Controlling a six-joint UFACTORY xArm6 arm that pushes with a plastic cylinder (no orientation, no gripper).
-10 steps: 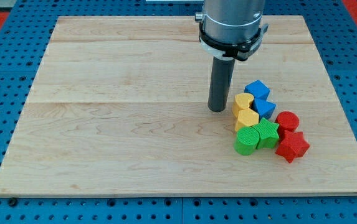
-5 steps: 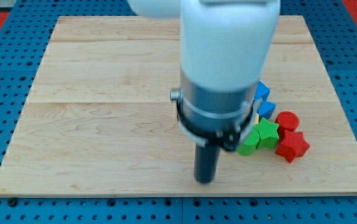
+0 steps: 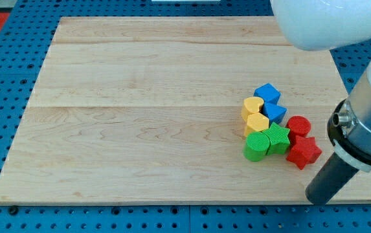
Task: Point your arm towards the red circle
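The red circle (image 3: 298, 125) sits at the right end of a tight cluster of blocks on the wooden board (image 3: 140, 116). My tip (image 3: 318, 197) is at the board's bottom right edge, below and a little right of the red circle, about a hundred pixels from it. A red star (image 3: 303, 151) lies between the tip and the red circle. The rod slants up to the right into the arm's grey collar.
The cluster also holds a blue cube (image 3: 267, 94), a second blue block (image 3: 276, 112), a yellow heart (image 3: 252, 105), a yellow block (image 3: 258, 122), a green circle (image 3: 256, 146) and a green star (image 3: 277, 138). The arm's white body fills the top right corner.
My tip swept from left of the yellow blocks down toward the bottom edge, then right to the bottom right corner. The blocks have not moved.
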